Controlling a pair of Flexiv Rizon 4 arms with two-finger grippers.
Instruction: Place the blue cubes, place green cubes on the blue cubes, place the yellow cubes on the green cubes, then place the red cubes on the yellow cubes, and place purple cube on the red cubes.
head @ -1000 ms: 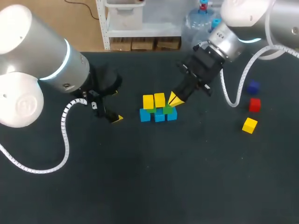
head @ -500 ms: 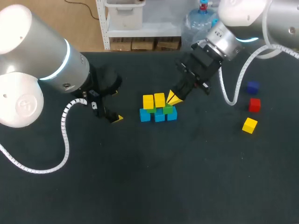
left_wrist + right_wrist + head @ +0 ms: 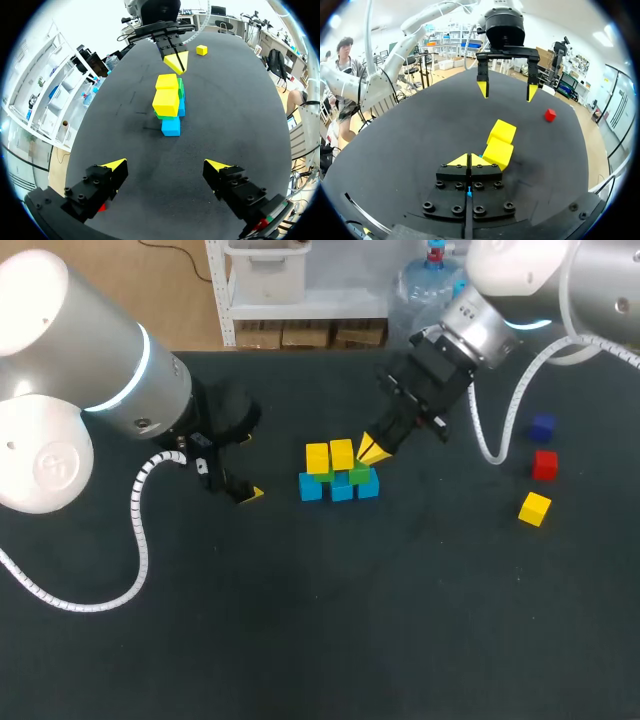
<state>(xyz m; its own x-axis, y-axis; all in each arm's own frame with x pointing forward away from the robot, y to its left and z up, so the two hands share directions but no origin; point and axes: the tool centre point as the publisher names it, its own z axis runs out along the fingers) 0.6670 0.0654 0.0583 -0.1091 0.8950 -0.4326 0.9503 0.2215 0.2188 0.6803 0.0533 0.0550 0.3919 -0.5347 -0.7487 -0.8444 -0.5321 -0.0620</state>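
Mid-table stands a row of three blue cubes with green cubes on them. Two yellow cubes top the left and middle of the row. My right gripper is shut and holds nothing, its tips just above the bare green cube at the row's right end. In the right wrist view its tips sit beside the yellow cubes. My left gripper is open and empty, standing left of the stack, well apart from it.
At the right lie a dark blue-purple cube, a red cube and a yellow cube. The right wrist view shows another red cube on the table beside my left gripper.
My right gripper has barely moved at the stack's right end, still shut. The left arm and the cubes have not moved.
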